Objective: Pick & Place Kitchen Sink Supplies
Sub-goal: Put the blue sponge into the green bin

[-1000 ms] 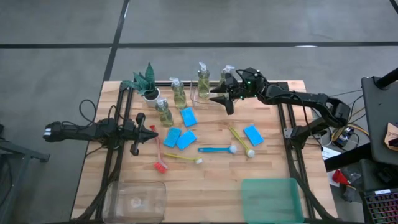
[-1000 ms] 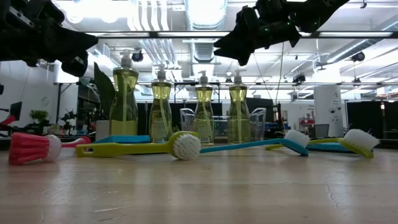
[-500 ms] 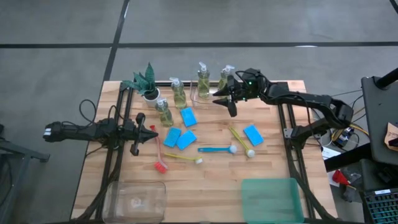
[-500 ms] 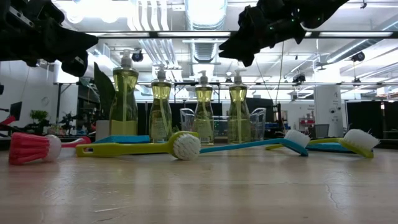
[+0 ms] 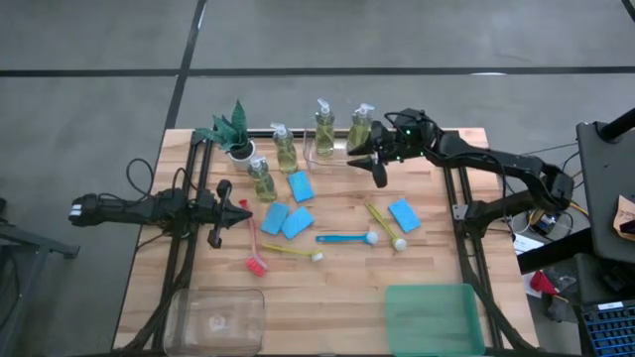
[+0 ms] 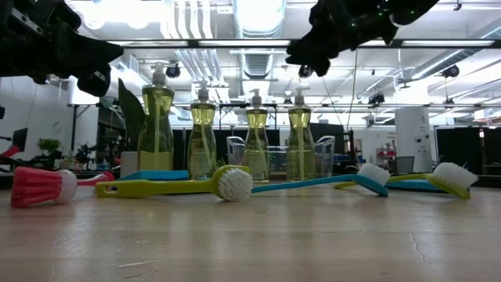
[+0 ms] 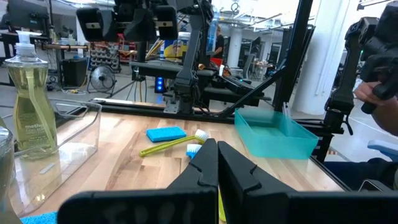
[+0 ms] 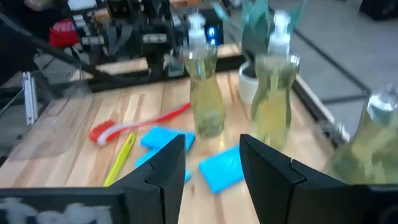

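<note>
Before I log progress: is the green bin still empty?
Empty. The high view shows only the bare bottom inside the green bin; the supplies lie elsewhere on the table.

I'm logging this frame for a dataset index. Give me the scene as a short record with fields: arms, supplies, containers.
right gripper: fingers open, held above the table's far side next to the rightmost soap bottle, holding nothing
left gripper: fingers shut, holding nothing, waiting at the table's left side
soap bottles: four, upright, near the far edge
sponges: four blue, flat on the table
brushes: red brush, blue brush, two yellow-green
clear bin: near left corner
teal bin: near right
plant: far left corner
</note>
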